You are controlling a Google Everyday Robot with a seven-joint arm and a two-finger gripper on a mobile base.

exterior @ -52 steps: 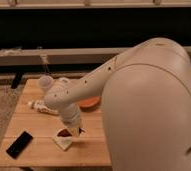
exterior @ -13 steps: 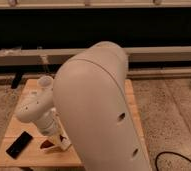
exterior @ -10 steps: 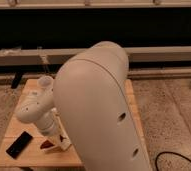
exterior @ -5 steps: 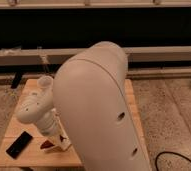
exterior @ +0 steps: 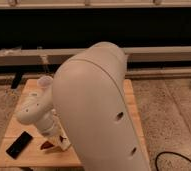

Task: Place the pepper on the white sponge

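Observation:
My gripper [exterior: 53,142] hangs from the white arm [exterior: 36,109] over the front left part of the wooden table [exterior: 30,95]. A small dark red-brown pepper [exterior: 47,146] shows right at the gripper's tip, low over the table. An off-white patch beside it looks like the white sponge [exterior: 64,145]; the arm largely hides it. I cannot tell whether the pepper rests on the sponge or is still held.
A black phone-like slab [exterior: 19,145] lies near the table's front left corner. A pale bottle [exterior: 44,83] stands at the back of the table. The arm's large white body [exterior: 101,110] blocks the table's right half. A black cable [exterior: 176,161] lies on the floor at the right.
Since 5.2 s ago the arm's body has swung across the view and now covers the table's right side. Over the last second nothing has visibly moved.

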